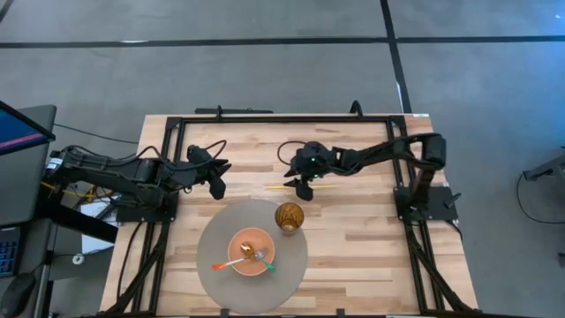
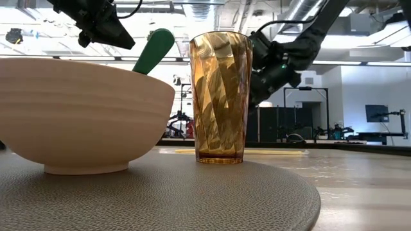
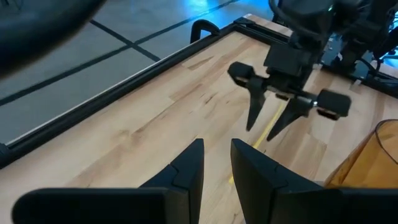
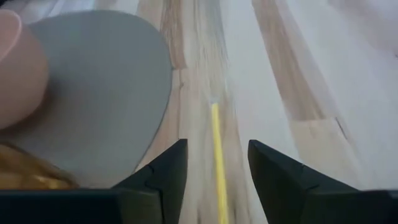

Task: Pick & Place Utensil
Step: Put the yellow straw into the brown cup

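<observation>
A thin yellow utensil lies flat on the wooden table, beyond the grey round mat. My right gripper hangs just above it, open and slanting down to the left. In the right wrist view the yellow utensil runs between the two fingers, and I see no touch. The left wrist view shows the right gripper straddling the yellow utensil. My left gripper waits to the left over bare wood; its fingers stand a narrow gap apart.
A peach bowl sits on the mat with an orange-handled and a green-handled utensil in it. An amber ribbed glass stands on the mat's edge, close in front of my right gripper. A black frame rims the table.
</observation>
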`<state>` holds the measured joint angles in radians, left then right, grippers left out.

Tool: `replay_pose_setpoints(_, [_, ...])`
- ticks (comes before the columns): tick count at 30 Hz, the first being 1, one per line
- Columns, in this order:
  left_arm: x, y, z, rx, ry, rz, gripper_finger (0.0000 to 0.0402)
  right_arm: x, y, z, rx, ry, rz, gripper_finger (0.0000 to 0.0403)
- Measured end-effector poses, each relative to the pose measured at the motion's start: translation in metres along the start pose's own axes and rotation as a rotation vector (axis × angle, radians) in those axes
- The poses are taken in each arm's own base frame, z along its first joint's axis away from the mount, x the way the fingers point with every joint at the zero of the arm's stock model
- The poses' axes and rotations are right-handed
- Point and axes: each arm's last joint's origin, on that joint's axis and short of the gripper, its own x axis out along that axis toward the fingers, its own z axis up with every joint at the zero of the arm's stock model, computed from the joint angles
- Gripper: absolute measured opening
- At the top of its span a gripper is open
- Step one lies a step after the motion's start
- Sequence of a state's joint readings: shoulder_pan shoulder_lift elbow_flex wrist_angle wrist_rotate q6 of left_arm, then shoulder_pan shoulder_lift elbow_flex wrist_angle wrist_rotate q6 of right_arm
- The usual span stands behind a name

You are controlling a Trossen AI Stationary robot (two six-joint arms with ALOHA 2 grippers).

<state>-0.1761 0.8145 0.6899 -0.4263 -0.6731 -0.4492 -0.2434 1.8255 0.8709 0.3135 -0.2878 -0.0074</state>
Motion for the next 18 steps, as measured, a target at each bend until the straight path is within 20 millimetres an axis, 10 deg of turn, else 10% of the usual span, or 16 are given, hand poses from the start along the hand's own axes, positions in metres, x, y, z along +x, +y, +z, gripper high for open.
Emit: replay_pose_setpoints(18, [0.000,0.000,0.000,-0.001,0.000,0.000,0.0081,0.036,0.004,-0.004,-0.120,0.048,-0.019,0.0129])
